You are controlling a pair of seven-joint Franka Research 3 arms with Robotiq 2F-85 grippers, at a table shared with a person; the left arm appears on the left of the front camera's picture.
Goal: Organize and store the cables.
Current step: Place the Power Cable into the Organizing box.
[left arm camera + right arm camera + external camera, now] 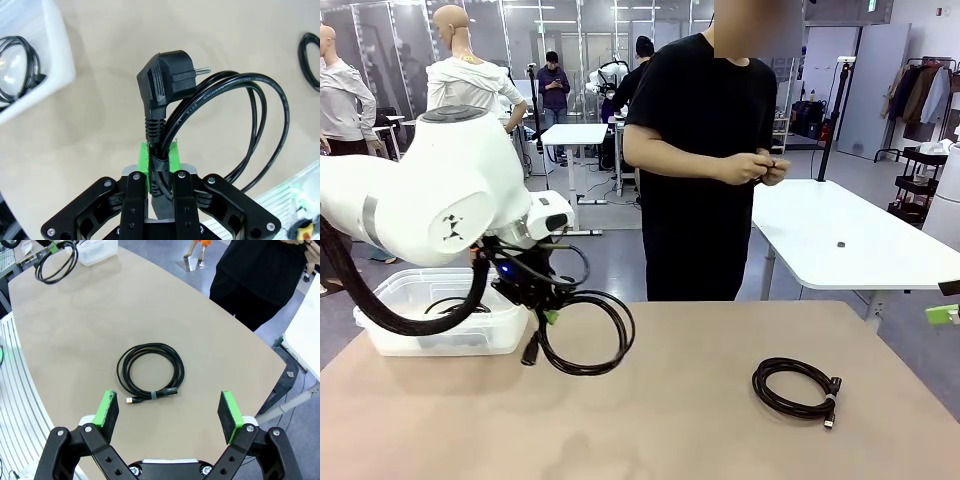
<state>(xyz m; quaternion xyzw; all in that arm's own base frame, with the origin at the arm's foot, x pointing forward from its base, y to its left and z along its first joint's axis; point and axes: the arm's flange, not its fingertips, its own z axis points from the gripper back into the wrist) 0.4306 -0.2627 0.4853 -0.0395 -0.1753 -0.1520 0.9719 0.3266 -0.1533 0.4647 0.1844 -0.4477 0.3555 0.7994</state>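
The left gripper (159, 155) clamps a strapped black power cord (200, 102), its loops hanging above the table (670, 420) beside the clear bin (390, 335). The right gripper (168, 402), jaws wide, hovers to the right of a flat-coiled cable (179, 371).

Glossy black rubbery cables (151, 372), translucent plastic bin (390, 325), matt tan table (670, 420).

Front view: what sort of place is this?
Probably an open lab or workshop hall: spare white work tables beyond the beige table, a rack of hanging coats, a shelved cart.
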